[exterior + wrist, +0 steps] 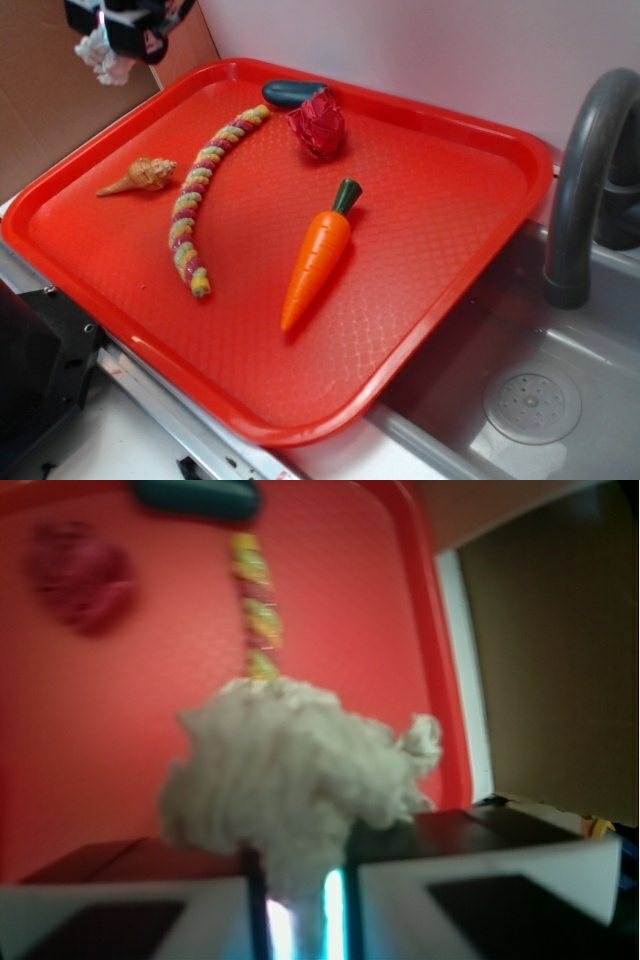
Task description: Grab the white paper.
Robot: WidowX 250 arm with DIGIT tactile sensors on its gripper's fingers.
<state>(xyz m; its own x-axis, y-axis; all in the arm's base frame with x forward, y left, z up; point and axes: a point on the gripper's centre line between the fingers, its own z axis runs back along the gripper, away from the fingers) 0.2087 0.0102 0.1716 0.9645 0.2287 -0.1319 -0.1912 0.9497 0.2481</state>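
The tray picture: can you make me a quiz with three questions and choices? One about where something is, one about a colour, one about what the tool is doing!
1. Where is the carrot?
A. On the red tray
B. In the sink
C. On the faucet

2. What colour is the crumpled wad on the tray?
A. Blue
B. Red
C. Yellow

3. What is the tool doing?
A. Open and empty
B. Holding the carrot
C. Holding the white paper up

Answers: 1 A, it lies mid-tray. 2 B, red like the tray. 3 C, the wrist view shows the paper pinched, above the tray.

A pale wall [420, 50] runs along twelve o'clock. Brown cardboard [45, 90] stands at ten. A grey sink [530, 370] with its faucet [585, 170] fills four o'clock.
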